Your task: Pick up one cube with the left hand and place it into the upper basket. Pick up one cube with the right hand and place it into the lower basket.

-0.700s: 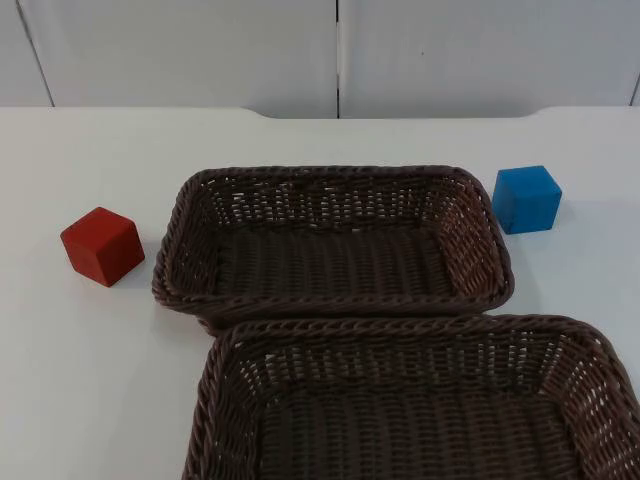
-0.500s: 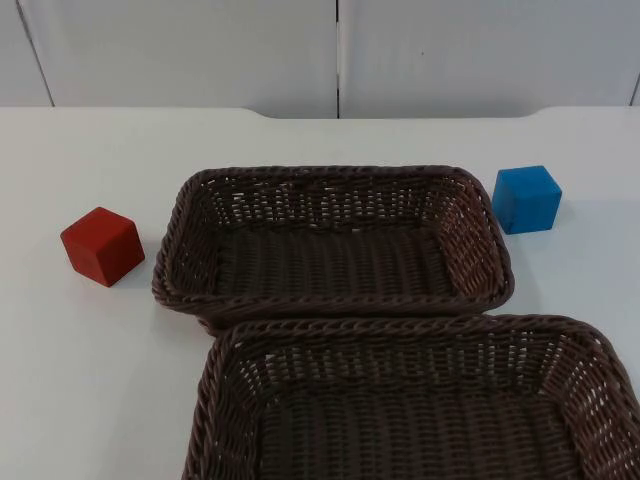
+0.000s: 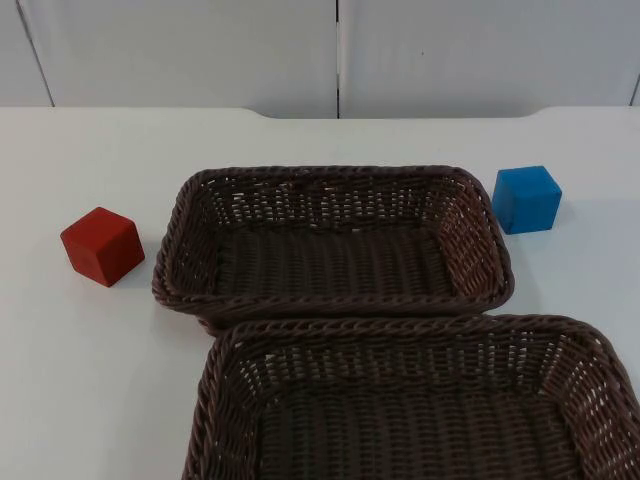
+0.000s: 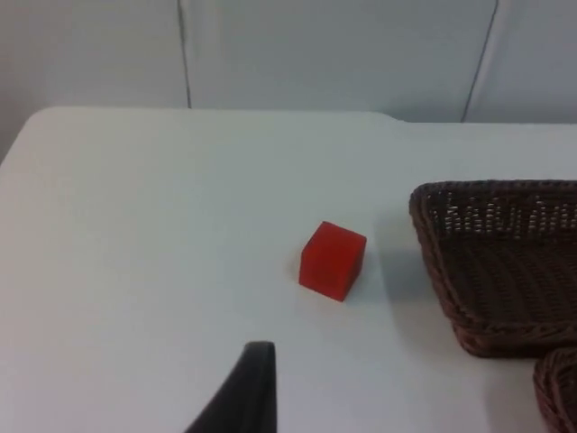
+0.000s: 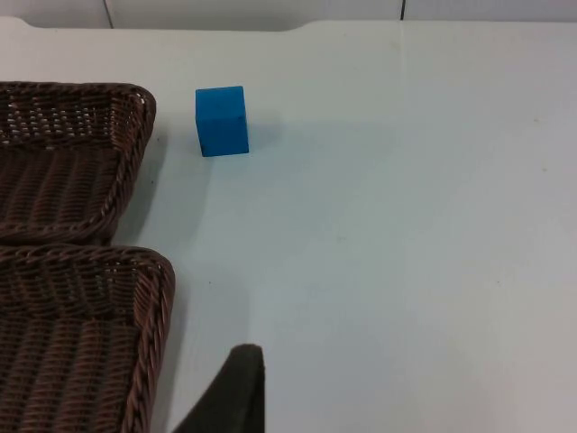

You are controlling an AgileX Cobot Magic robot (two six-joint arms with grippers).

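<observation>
Red cube: matte, left of upper basket.
Blue cube: matte, right (far corner).
Left gripper, right gripper: finger opening cannot be told.

Robot lab or test bench, probably. Bare white table top ending at a plain grey partition wall. Staged props only: two brown wicker baskets, one red cube, one blue cube. No household or shop clutter visible.
</observation>
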